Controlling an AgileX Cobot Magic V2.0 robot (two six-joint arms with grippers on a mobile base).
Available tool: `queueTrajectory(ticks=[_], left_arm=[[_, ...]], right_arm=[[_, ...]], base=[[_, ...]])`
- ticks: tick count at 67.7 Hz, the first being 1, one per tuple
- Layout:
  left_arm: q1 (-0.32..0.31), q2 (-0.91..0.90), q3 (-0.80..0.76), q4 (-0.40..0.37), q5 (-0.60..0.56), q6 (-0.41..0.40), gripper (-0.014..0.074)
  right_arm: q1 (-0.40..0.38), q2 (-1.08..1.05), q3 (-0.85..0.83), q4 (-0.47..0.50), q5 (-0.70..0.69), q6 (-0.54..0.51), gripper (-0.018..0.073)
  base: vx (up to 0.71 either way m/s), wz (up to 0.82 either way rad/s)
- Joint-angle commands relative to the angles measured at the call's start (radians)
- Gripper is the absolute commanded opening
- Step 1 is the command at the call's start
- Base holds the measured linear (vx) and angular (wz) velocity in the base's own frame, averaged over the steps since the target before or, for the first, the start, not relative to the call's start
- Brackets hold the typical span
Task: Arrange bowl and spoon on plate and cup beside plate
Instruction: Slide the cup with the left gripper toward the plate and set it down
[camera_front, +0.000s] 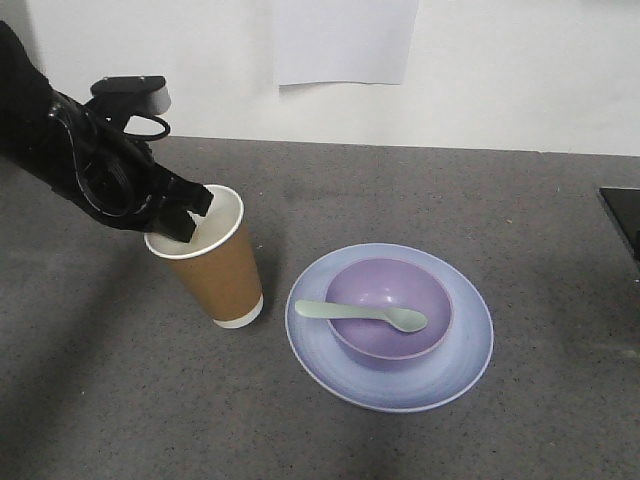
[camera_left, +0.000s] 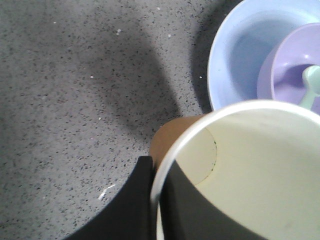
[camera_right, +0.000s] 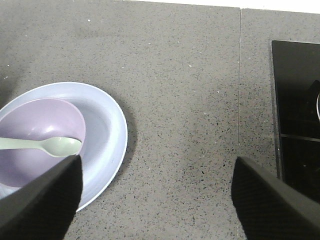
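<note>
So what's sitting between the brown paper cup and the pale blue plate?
Nothing: only a narrow strip of bare grey tabletop separates the brown paper cup from the pale blue plate, clearest in the front-facing view.

Grey speckled countertop (camera_front: 500, 200) with cup, plate and a black panel.
A brown paper cup (camera_front: 222, 275) is held tilted in the left gripper, just left of the pale blue plate (camera_front: 460, 360), close but apart. A seam line (camera_right: 239, 90) is seen in the surface; a black glossy panel (camera_right: 297, 110) is set at its right edge.
</note>
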Motion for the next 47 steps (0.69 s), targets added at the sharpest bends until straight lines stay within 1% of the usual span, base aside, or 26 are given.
queueTrajectory(ticks=[1,8,25,35,39,47], left_arm=[[-0.014,-0.045,-0.005,-0.031,-0.065,0.0,-0.0008],[-0.018,-0.044,0.016,-0.031,-0.088,-0.004,-0.0008],[-0.018,-0.018,0.018,-0.032,-0.092,-0.006,-0.0008],[-0.03,0.003,0.018,-0.038,-0.092,-0.006,-0.0008],[-0.036,0.008,0.018,-0.029,-0.092,-0.006,-0.0008],[-0.036,0.018,0.018,-0.03,-0.091,-0.006,-0.0008]], right_arm=[[-0.004,-0.002,-0.026,-0.004,-0.067,-0.007,0.0582],[-0.004,-0.002,-0.026,-0.004,-0.067,-0.007,0.0582],[-0.004,-0.002,-0.026,-0.004,-0.067,-0.007,0.0582],[-0.004,-0.002,-0.026,-0.004,-0.067,-0.007,0.0582],[-0.004,-0.002,-0.026,-0.005,-0.067,-0.007,0.0582],[-0.004,-0.002,-0.026,-0.005,-0.067,-0.007,0.0582]], base=[[0.0,0.0],[0.0,0.0],[0.0,0.0],[0.0,0.0],[0.0,0.0],[0.0,0.0]])
